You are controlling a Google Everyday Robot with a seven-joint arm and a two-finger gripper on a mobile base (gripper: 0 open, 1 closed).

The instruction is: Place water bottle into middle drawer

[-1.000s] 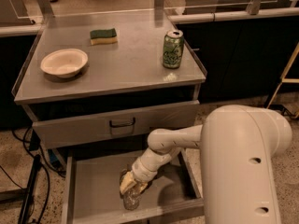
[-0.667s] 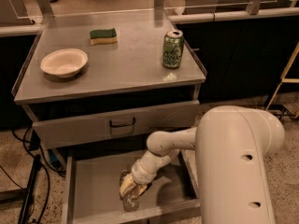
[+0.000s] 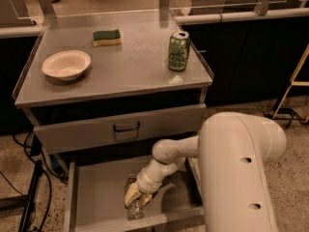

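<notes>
Below the worktop's (image 3: 130, 76) front edge, the gripper (image 3: 135, 197) reaches into the open middle drawer (image 3: 96, 197), jaws apparently clamped on the water bottle (image 3: 135, 210) near the drawer's front. Released tilted, it could topple and roll.

Off-white arm (image 3: 170, 151) throughout, smooth glossy shell. Big rounded upper housing (image 3: 239, 144) closest to camera, two small dark oval holes (image 3: 246, 160) in its side. Slimmer tubular link beyond, ending in round elbow joint (image 3: 163, 149). Stepped ring collar at wrist (image 3: 147, 180). Yellowish-tan pincer (image 3: 134, 197) at arm's end, darker than shell, sitting down inside middle drawer (image 3: 96, 197).
</notes>
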